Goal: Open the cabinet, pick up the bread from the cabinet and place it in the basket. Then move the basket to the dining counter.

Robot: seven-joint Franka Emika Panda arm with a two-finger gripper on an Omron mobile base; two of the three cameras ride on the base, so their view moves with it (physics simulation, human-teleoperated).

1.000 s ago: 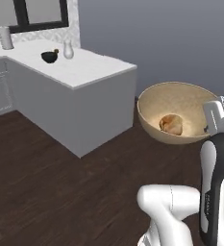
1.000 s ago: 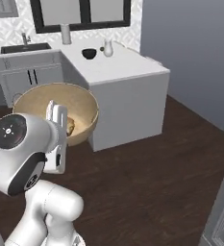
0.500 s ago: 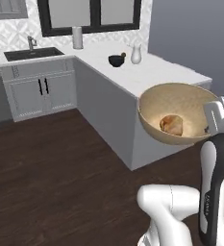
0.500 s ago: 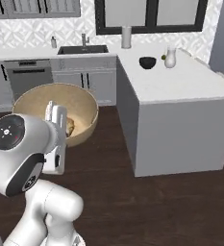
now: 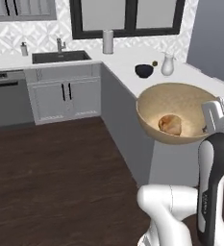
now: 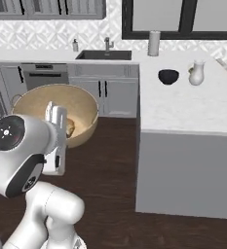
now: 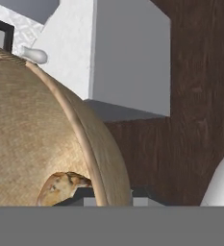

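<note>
The tan basket (image 5: 149,120) hangs in the air beside the arm, above the dark floor and in front of the dining counter (image 5: 128,65). My gripper (image 5: 213,116) is shut on the basket's rim at its right side. The bread (image 5: 170,124), a golden-brown roll, lies in the bottom of the basket. From the other side, the basket (image 6: 83,109) sits behind the gripper (image 6: 56,119), and the bread (image 6: 70,127) peeks out past the hand. Close up, the basket wall (image 7: 31,134) curves past the bread (image 7: 60,186), with the gripper (image 7: 107,197) clamped on the rim and the dining counter (image 7: 128,57) beyond.
On the counter stand a dark blue bowl (image 5: 143,70) and a white jug (image 5: 167,64). A sink (image 5: 60,56), a grey cylinder (image 5: 107,41) and grey cabinets (image 5: 68,98) line the back wall. Dark wood floor (image 5: 51,182) lies open to the left.
The whole picture has shifted, so the base has moved: the counter now sits closer and further right, with the sink wall in view. Basket, bread and gripper keep their place relative to the arm.
</note>
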